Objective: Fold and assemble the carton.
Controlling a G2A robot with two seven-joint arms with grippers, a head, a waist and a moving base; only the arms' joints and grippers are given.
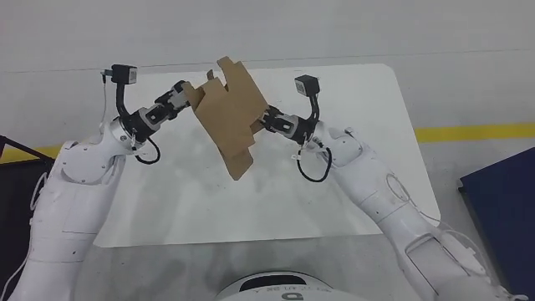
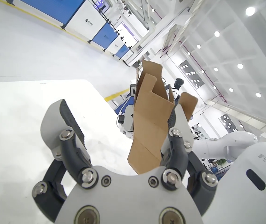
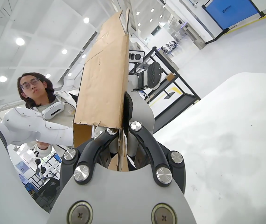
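I can't make out the carton's (image 1: 230, 113) underside from above, and the right wrist view shows one of its panels broadly face-on. It hangs tilted in the air over the bench (image 1: 368, 150). My right jaws are clamped on one edge. My left jaws stand wide apart, one finger (image 2: 178, 127) against a flap. The lowest corner is over mid-bench, well apart from every bench edge
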